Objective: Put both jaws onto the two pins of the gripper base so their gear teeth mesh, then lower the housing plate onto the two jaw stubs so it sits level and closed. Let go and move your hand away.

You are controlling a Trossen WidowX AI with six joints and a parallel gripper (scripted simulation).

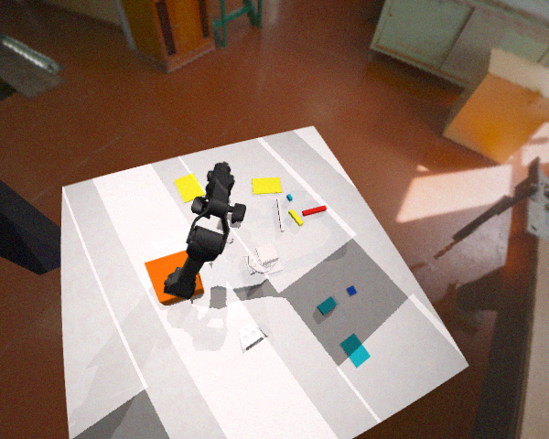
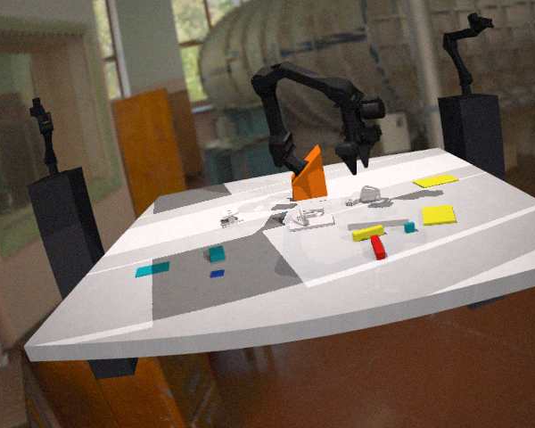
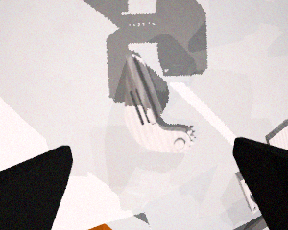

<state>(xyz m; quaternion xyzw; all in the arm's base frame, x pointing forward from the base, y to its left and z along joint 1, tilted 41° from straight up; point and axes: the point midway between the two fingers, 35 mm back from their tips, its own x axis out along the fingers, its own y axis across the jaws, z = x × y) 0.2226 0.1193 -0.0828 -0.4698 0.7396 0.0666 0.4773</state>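
Note:
My gripper (image 1: 217,208) (image 2: 359,169) (image 3: 155,151) is open and empty, pointing down above a loose white jaw (image 2: 370,194) (image 3: 144,129). In the wrist view the jaw lies between and beyond the fingertips, its toothed end toward the right finger; the arm mostly hides it in the top view. A flat white plate with raised parts (image 1: 266,253) (image 2: 311,224) lies near the table's middle. Whether the other jaw is seated there I cannot tell. Another white part with round features (image 1: 251,335) (image 2: 229,215) lies apart. I cannot tell for certain which is base or housing plate.
The orange wedge (image 1: 158,273) (image 2: 310,184) is under the arm's base. Two yellow plates (image 1: 266,186) (image 1: 188,187), a yellow bar (image 1: 296,217), a red bar (image 1: 314,210) and a thin white strip (image 1: 279,215) lie beyond. Teal and blue pieces lie on the other side.

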